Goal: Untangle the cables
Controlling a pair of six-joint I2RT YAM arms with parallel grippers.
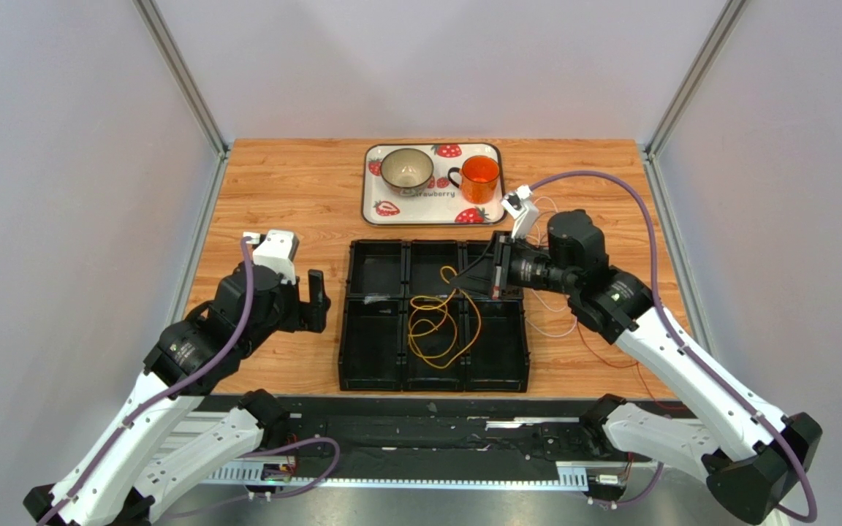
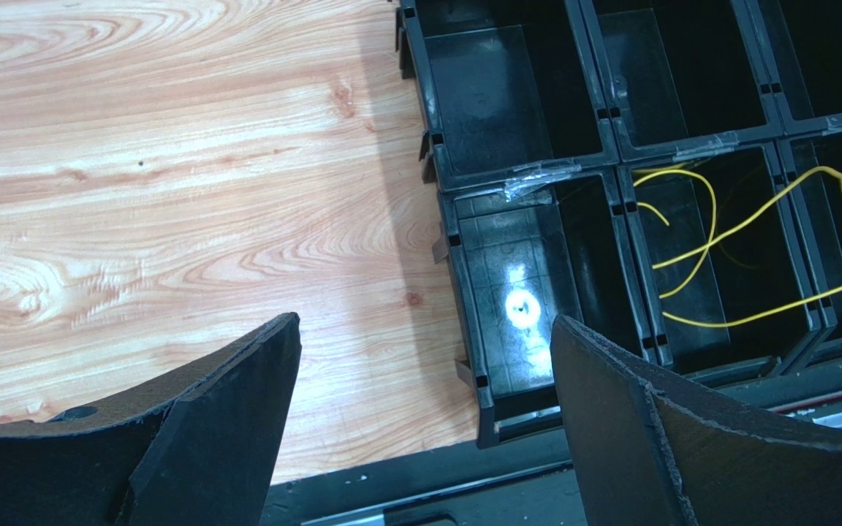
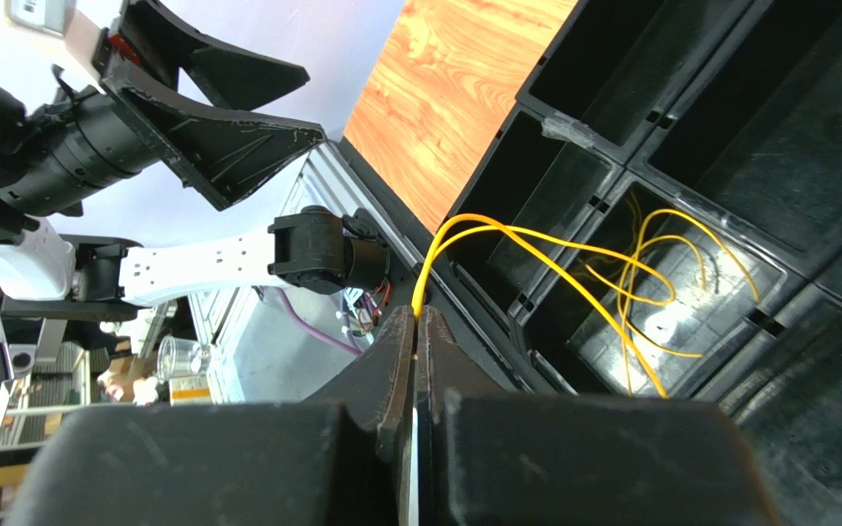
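Note:
A yellow cable [image 1: 442, 327] lies in loose loops across the middle compartments of the black divided bin [image 1: 376, 356]. One strand of it rises to my right gripper [image 1: 458, 281], which hovers over the bin's back row. In the right wrist view the right gripper [image 3: 416, 312] is shut on the yellow cable [image 3: 568, 272], which leaves the fingertips and drops into a compartment. Thin red [image 1: 612, 356] and white [image 1: 555, 327] cables trail on the wood right of the bin, under the right arm. My left gripper [image 1: 317, 301] hangs open and empty just left of the bin; its fingers [image 2: 272, 362] frame bare wood and the bin's corner [image 2: 486, 406].
A strawberry-printed tray [image 1: 376, 192] at the back carries a metal bowl [image 1: 407, 169] and an orange cup [image 1: 480, 178]. The white cable mount on my right wrist shows beside it. Bare wood lies left of the bin. The near table edge holds a black rail [image 1: 425, 433].

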